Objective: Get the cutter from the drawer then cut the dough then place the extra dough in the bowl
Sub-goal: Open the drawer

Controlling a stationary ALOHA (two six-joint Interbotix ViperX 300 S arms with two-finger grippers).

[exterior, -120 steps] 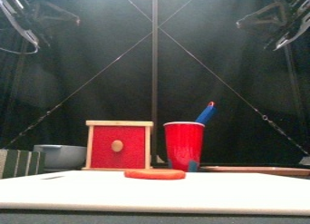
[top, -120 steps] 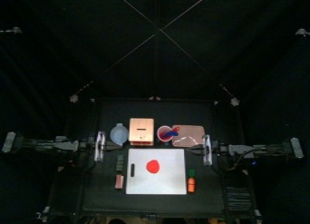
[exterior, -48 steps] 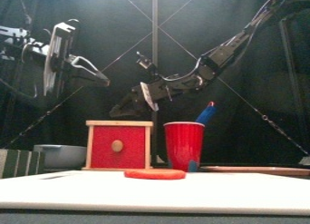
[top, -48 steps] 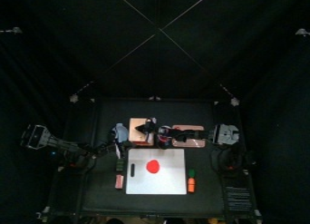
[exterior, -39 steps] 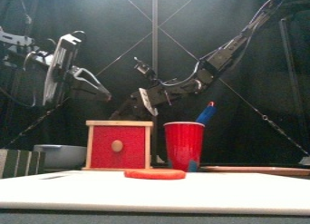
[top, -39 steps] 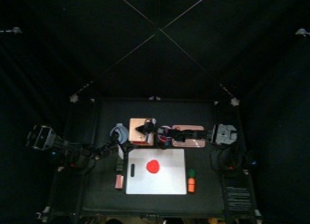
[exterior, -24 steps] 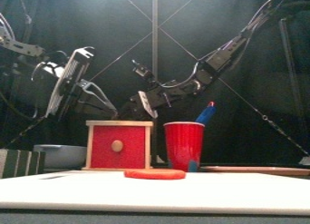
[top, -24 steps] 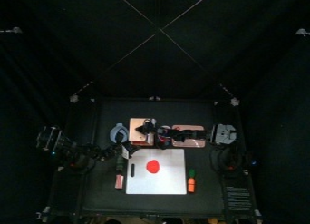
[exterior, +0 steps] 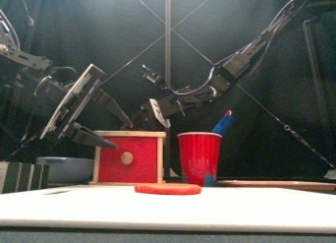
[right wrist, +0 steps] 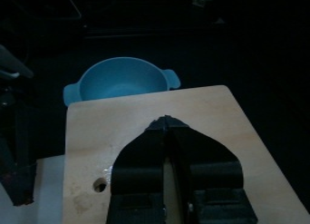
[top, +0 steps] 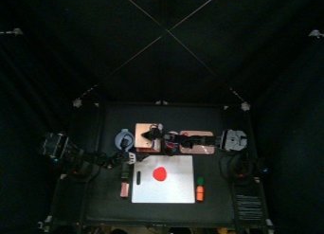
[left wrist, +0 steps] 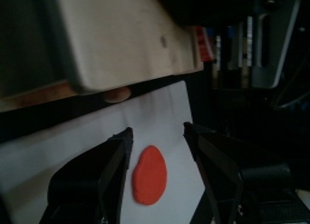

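nearest us, the dough [exterior: 168, 188] lies whole and uncut mid white board [exterior: 79, 203]. left gripper [left wrist: 155, 132] hangs by the board's 10 o'clock corner, fingers apart and empty, close to the box front. behind, at the board's 12 o'clock, is the wooden box [exterior: 129, 136]. its red drawer front [exterior: 129, 158] sits flush, so by my read the cutter is inside, unseen. right gripper [right wrist: 169, 126] is over the box top, fingers together on nothing. bowl [right wrist: 121, 82] sits at the box's 9 o'clock, empty. red cup [exterior: 199, 156] stands at its 3 o'clock. nothing ticked off yet: open, fetch, cut and clear all remain. whether the right fingers touch the box top, can't tell.
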